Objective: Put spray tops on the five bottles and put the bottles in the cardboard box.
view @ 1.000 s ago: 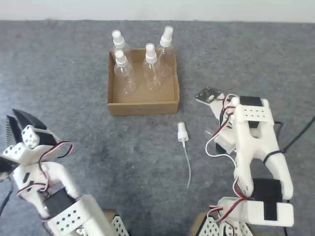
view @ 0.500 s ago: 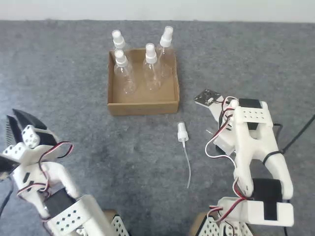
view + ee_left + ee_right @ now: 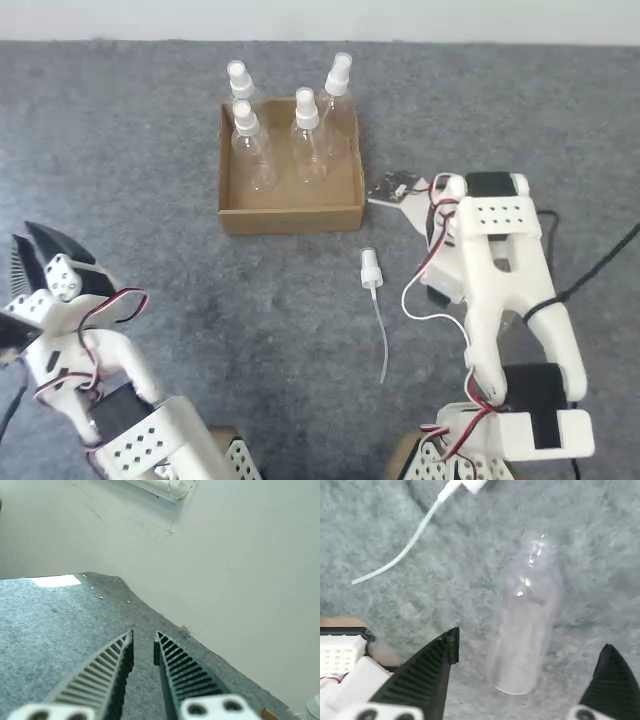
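Since a second ago the right arm [image 3: 500, 270] has swung its wrist end toward the cardboard box [image 3: 290, 216], so it now sits just beside the box's right wall. The left arm [image 3: 90, 350], the box and the loose spray top [image 3: 371, 268] lie as before.

Bare grey felt [image 3: 130, 180] stretches wide to the left of the box and between the two arms. The spray top lies in that middle stretch, near the box's near right corner but apart from it. Its thin dip tube [image 3: 382, 335] trails toward the arms' bases.

In the left wrist view the felt runs out to a ragged edge against a pale wall [image 3: 240, 555]. The left gripper [image 3: 144, 634] points that way, jaws a narrow gap apart with nothing between them.

In the right wrist view an uncapped clear bottle [image 3: 525, 630] lies on its side on the felt, hidden under the arm in the high view. The right gripper [image 3: 530, 641] hangs over it with jaws spread wide, one on each side, neither touching it. The spray top's tube curves across the felt near the bottle's neck.

Four capped bottles [image 3: 308, 135] stand upright in the far half of the box, two of them tight against its back wall.
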Robot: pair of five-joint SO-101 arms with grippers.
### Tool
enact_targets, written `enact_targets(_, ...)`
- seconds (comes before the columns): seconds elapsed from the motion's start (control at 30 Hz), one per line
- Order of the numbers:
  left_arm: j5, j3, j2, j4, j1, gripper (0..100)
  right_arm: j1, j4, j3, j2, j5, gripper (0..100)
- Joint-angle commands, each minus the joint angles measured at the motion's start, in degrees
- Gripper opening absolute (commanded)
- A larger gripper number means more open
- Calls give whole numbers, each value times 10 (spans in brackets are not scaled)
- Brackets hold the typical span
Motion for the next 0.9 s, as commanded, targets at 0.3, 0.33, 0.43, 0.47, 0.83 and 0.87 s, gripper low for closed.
enact_targets(0.3, -5, -6, -8, -20, 4, 66, -35, 10, -27, -29, 49, 369)
enact_targets(0.33, -5, -6, -8, -20, 4, 66, -42, 7, -22, -29, 48, 369)
enact_targets(0.43, -5, -6, -8, -20, 4, 66, -51, -9, -5, -29, 47, 369)
enact_targets(0.47, -5, -6, -8, -20, 4, 66, -52, -16, -1, -29, 47, 369)
enact_targets(0.83, -6, -6, -8, -20, 4, 66, -51, -85, 55, -28, 50, 369)
enact_targets(0.87, -6, -6, -8, -20, 4, 66, -51, -93, 59, -28, 50, 369)
